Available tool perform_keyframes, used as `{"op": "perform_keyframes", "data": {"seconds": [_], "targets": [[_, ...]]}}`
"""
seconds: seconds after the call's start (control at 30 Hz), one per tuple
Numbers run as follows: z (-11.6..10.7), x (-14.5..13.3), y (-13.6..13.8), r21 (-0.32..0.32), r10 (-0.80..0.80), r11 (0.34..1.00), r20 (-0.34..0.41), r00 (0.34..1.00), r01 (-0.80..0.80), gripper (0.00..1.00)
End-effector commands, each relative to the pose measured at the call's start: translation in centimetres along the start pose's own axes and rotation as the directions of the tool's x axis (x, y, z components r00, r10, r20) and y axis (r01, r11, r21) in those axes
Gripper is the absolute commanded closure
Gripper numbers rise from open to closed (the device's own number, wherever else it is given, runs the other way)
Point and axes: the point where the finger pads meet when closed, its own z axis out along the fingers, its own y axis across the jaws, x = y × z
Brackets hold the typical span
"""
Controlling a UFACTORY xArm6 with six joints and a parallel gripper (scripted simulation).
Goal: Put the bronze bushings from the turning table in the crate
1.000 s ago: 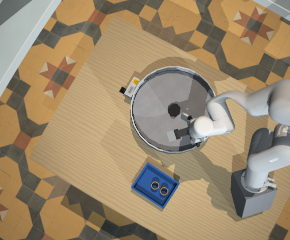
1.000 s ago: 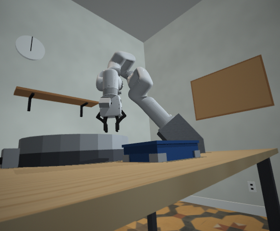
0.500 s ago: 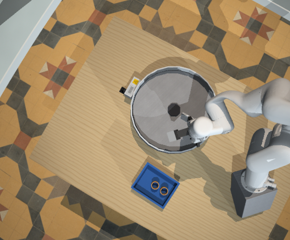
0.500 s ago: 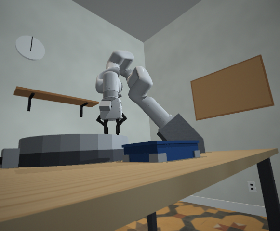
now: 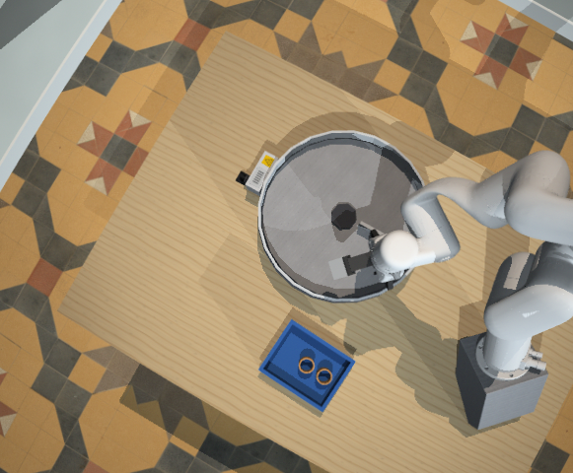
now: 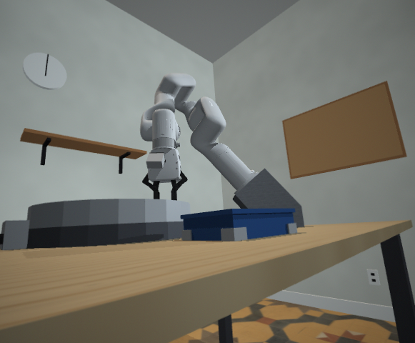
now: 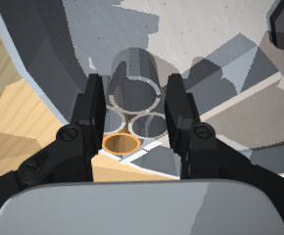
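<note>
1. Gripper (image 5: 378, 259) (image 6: 165, 197) (image 7: 135, 90): fingers spread part way, nothing pinched; pointed down over the lower right part of the turning table (image 5: 302, 203) (image 6: 103, 214) (image 7: 206, 29) in the top view.
2. Wrist view, middle of frame: bronze bushing (image 7: 121, 154) inside the turning table near its rim, open end up, lower than the steel ones in the frame.
3. Same cluster: tall steel bushing (image 7: 134, 55) above it in the frame, seen between the fingers; right-hand steel bushing (image 7: 149, 137) just beside; left-hand steel bushing (image 7: 123, 122) partly hidden by a finger. Contact between pieces: cannot tell.
4. Blue crate (image 5: 276, 344) (image 6: 207, 225), bottom centre of the top view, on the wooden table (image 5: 174, 254) (image 6: 200, 280). Inside, toward its right end: first crated bushing (image 5: 299, 365) and second crated bushing (image 5: 317, 376), both bronze, ring ends up, near each other.
5. Task state: one bronze piece visible outside the crate.
</note>
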Motion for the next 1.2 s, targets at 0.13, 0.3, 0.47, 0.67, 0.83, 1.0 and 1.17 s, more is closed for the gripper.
{"op": "perform_keyframes", "data": {"seconds": [0.13,0.3,0.47,0.67,0.83,1.0,1.17], "targets": [[0.2,0.1,0.1,-0.001,0.001,1.0,-0.002,1.0,-0.001,0.53],[0.3,0.1,0.1,-0.001,0.001,1.0,-0.002,1.0,-0.001,0.53],[0.3,0.1,0.1,-0.001,0.001,1.0,-0.002,1.0,-0.001,0.53],[0.3,0.1,0.1,-0.001,0.001,1.0,-0.002,1.0,-0.001,0.53],[0.8,0.1,0.1,-0.001,0.001,1.0,-0.002,1.0,-0.001,0.53],[1.7,0.1,0.1,-0.001,0.001,1.0,-0.002,1.0,-0.001,0.53],[2.1,0.1,0.1,-0.001,0.001,1.0,-0.002,1.0,-0.001,0.53]]}}
